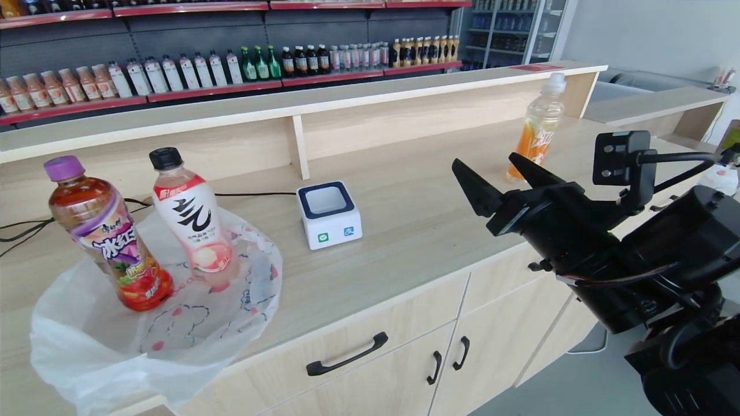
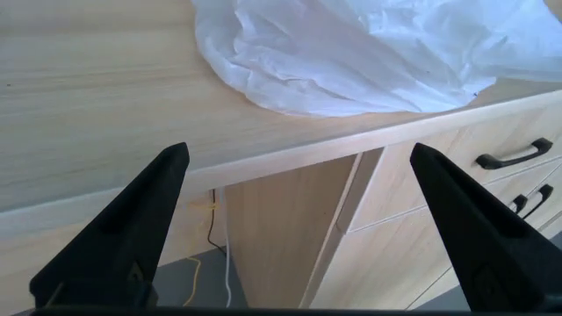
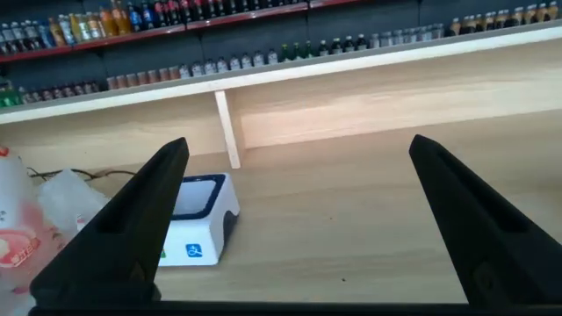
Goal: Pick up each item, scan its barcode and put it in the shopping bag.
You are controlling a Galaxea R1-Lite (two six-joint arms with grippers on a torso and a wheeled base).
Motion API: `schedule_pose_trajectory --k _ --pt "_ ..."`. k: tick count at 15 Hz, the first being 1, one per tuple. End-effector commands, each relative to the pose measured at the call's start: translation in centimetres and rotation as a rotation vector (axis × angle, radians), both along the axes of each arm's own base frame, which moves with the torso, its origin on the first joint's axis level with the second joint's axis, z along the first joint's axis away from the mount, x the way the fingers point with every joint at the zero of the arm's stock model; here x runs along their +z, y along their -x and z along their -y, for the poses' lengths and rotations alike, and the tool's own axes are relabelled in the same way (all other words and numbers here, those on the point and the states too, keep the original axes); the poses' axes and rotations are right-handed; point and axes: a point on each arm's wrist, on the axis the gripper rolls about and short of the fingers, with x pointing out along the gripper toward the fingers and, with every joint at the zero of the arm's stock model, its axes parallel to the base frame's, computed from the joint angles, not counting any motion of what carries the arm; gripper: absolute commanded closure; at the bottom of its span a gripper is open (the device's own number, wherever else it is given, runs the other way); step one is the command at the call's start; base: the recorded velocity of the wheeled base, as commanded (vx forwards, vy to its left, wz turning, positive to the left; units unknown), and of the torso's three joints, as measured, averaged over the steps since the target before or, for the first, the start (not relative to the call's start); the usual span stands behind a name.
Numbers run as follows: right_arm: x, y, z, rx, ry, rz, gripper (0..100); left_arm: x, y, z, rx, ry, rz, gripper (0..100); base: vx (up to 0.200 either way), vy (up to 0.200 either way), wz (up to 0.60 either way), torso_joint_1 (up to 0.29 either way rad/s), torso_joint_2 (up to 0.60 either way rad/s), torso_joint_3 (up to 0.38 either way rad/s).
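Shopping bag [image 1: 87, 346] is sitting at the left of the counter [image 1: 416, 231], mouth spread open; your left gripper [image 2: 299, 149] is hanging just off the counter's front edge beside the bag, jaws wide apart, gripping nothing; purple-capped bottle [image 1: 107, 234] and black-capped bottle [image 1: 193, 216] are standing upright in the bag, so I'm reading two items as done; scanner [image 1: 328, 215] is sitting mid-counter with nothing over it; right gripper [image 1: 483, 159] is hovering right of the scanner, jaws wide, carrying nothing; orange bottle [image 1: 536, 127] is standing far right, well apart from the bag, so that one is looking like what's left: pick, scan, bag. For the left gripper's gape you're going by the left wrist view; for the orange bottle, the head view; the right wrist view is adding the scanner's side from low down.
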Motion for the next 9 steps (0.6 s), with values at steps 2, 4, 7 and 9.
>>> schedule_pose_trajectory --k 2,4,7,9 --pt "-0.04 -0.03 0.0 -0.001 0.0 0.0 0 -0.01 0.0 0.0 0.002 0.001 -0.001 0 0.0 -0.2 0.0 0.005 -0.01 0.002" --pt "-0.06 -0.1 -0.05 -0.001 0.0 0.0 0 -0.01 0.0 0.0 0.002 0.0 -0.001 0 0.0 -0.2 0.0 0.0 0.0 0.012" --pt "-0.15 -0.13 -0.12 0.001 0.002 -0.003 0 -0.01 0.0 0.0 0.001 0.001 -0.001 0 0.0 -0.2 0.0 0.001 0.0 0.001" --pt "-0.15 -0.13 -0.12 0.001 0.002 -0.003 0 -0.01 0.0 0.0 0.002 0.003 -0.001 0 0.0 -0.2 0.3 0.002 0.0 0.005"
